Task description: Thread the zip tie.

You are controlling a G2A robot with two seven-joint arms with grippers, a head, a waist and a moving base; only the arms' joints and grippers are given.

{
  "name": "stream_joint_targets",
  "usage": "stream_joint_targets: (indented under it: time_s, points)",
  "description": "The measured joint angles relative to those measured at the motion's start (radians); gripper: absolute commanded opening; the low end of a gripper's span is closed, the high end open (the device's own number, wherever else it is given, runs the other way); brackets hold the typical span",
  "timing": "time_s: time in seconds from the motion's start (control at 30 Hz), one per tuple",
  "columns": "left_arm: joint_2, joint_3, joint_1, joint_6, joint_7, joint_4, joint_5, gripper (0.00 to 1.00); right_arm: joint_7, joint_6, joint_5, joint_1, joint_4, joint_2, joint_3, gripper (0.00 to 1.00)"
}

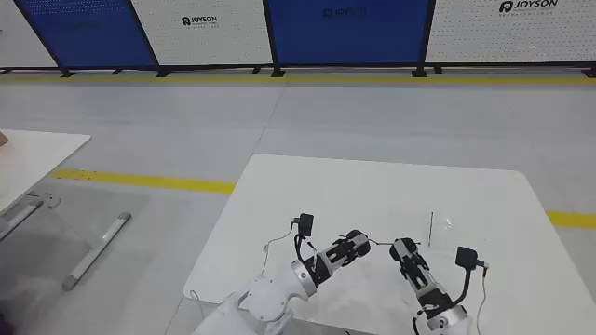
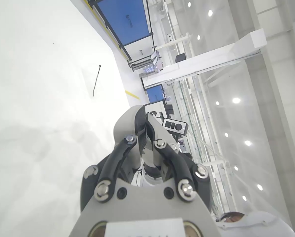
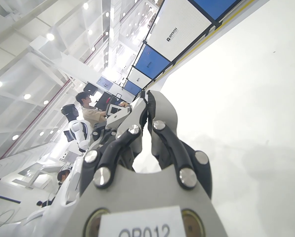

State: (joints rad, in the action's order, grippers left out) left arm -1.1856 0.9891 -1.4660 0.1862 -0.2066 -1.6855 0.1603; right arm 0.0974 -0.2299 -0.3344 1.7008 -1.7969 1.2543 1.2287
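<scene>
White tabletop (image 1: 326, 195): it carried a loose zip tie, and both arms sat well above its near edge.
Left claw (image 1: 358, 242): its fingers were pressed together on a zip tie. It pointed across toward the other arm, and the loose tie lay well ahead of it.
Right claw (image 1: 402, 247): it was likewise closed on a zip tie, near the left claw's tip, between that claw and the loose tie.
Loose zip tie (image 1: 431, 227): a thin dark strip lay flat on the tabletop, untouched, running away from the robot just to the right of the right claw. It had a small head at one end and a slight bend at the other.
Stage: both claws gripped a zip tie, so the pickup was done and threading looked under way.
Risk, pickup: the loose strip lay flush with the surface, so fingers coming down on it could skate over it or push it away instead of pinching it.
Risk, grip point: a hold at mid-strip would leave the tail long and floppy, likely to droop past the head's slot.
Risk, arms: the claws were close together, so they could knock each other while working on so small a thing.
</scene>
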Motion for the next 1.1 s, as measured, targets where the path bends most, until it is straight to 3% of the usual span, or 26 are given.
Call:
stream_joint_targets:
  time_s: [0.13, 0.2, 0.7, 1.1]
  points:
    - [-0.001, -0.001, 0.001, -0.002, 0.006, 0.000, -0.003, 0.00, -0.001, 0.002, 0.001, -0.001, 0.000, 0.000, 0.002, 0.06]
    - [-0.001, -0.002, 0.001, -0.003, 0.008, 0.000, -0.005, 0.00, -0.001, 0.002, 0.002, -0.001, 0.000, 0.000, 0.003, 0.00]
    - [-0.002, -0.005, -0.002, 0.005, 0.001, -0.005, -0.021, 0.00, 0.018, 0.015, -0.020, -0.003, -0.006, -0.001, 0.001, 0.00]
    - [-0.002, -0.006, -0.002, -0.013, 0.002, -0.012, -0.049, 0.00, 0.026, 0.035, -0.016, -0.002, -0.015, -0.002, 0.005, 0.00]
